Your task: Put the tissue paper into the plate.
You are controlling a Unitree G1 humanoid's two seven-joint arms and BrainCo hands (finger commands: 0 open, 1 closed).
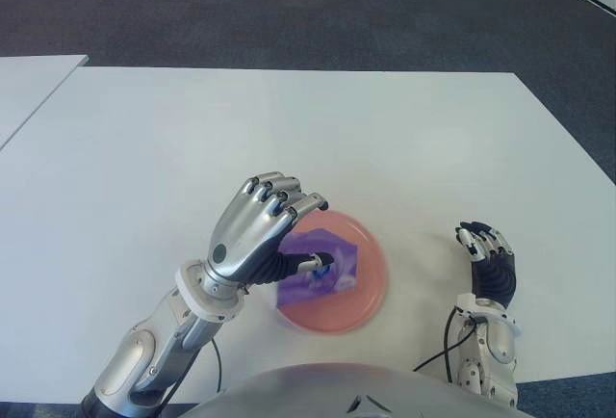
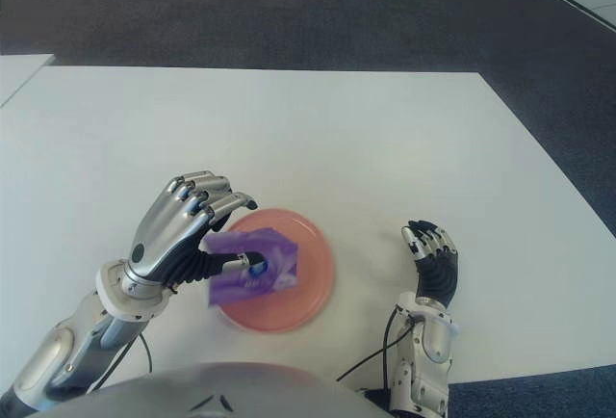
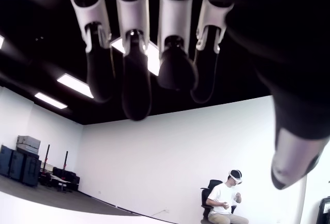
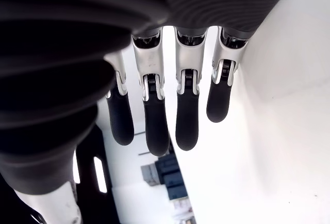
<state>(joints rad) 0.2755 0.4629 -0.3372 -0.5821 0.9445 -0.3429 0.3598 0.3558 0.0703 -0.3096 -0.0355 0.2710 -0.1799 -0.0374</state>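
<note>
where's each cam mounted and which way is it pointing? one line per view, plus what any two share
Left eye view: head, looking down at the white table; left hand over the pink plate and purple tissue pack, right hand right of the plate.
Right eye view: same scene, slightly offset.
Left wrist view: looks past its own fingers across the room at a seated person; it grasps nothing.
Right wrist view: own relaxed fingers.
Both eye views share the plate, pack and both hands.

Left hand (image 3: 206,53) close up, fingers (image 3: 135,79) spread and empty — white wall (image 3: 154,157), seated person (image 3: 225,206) wearing a headset
</note>
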